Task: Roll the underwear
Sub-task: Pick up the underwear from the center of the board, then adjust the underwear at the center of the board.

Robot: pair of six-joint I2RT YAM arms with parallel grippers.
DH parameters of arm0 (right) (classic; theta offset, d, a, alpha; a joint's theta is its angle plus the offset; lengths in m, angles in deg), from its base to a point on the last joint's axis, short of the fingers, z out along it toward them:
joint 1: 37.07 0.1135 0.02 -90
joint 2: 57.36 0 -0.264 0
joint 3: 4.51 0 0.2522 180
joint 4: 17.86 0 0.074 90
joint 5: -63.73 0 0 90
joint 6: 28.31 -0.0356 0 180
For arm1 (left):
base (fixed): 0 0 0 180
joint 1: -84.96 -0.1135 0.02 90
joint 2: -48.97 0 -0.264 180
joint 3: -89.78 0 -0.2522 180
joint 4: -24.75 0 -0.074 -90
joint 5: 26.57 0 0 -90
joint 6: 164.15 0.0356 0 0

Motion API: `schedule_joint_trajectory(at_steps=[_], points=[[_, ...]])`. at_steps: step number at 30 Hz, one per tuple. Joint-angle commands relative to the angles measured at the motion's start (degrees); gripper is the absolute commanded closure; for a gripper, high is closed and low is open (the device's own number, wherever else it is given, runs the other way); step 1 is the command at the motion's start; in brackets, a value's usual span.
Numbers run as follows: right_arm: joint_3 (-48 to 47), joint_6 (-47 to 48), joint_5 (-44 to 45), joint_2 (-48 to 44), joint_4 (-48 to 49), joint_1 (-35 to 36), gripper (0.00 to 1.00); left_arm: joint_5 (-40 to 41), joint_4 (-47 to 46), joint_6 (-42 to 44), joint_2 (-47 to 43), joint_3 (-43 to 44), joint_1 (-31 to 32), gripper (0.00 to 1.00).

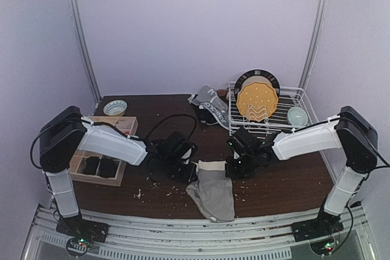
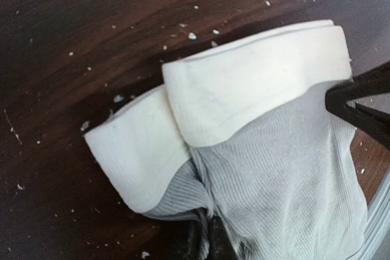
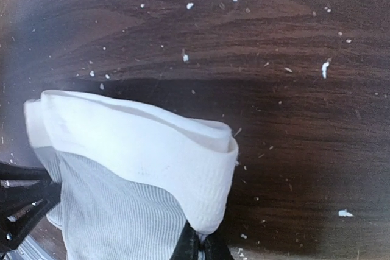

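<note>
Dark wood table (image 1: pixel 292 181) (crumb-flecked), ribbed grey underwear (image 1: pixel 214 196), smooth white waistband (image 2: pixel 244 83)

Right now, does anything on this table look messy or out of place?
Yes. White crumbs litter the dark table around the grey underwear, and a lettered pair lies crumpled against the dish rack.

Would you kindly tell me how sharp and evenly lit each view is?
Top external: soft, hazy, evenly lit, the underwear low in contrast. Left wrist: the white waistband nearly washed out, specks sharp on the table. Right wrist: waistband glaring, its shadow dark across the table.
</note>
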Motion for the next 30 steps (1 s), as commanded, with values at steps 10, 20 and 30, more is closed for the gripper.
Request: schedule_joint_trajectory(at_steps=[10,20,30], points=[[1.4,1.2,2.5,-5.6,-1.2,0.1,0.58,9.1,10.4,2.3,-6.0,2.6,0.3,1.00],[8.2,-1.0,0.5,-13.5,5.3,2.5,0.57,16.0,24.1,3.9,-4.1,11.6,3.2,1.00],[15.3,-8.0,-8.5,-7.6,26.1,6.7,0.74,22.1,35.5,5.1,2.8,24.4,6.4,1.00]])
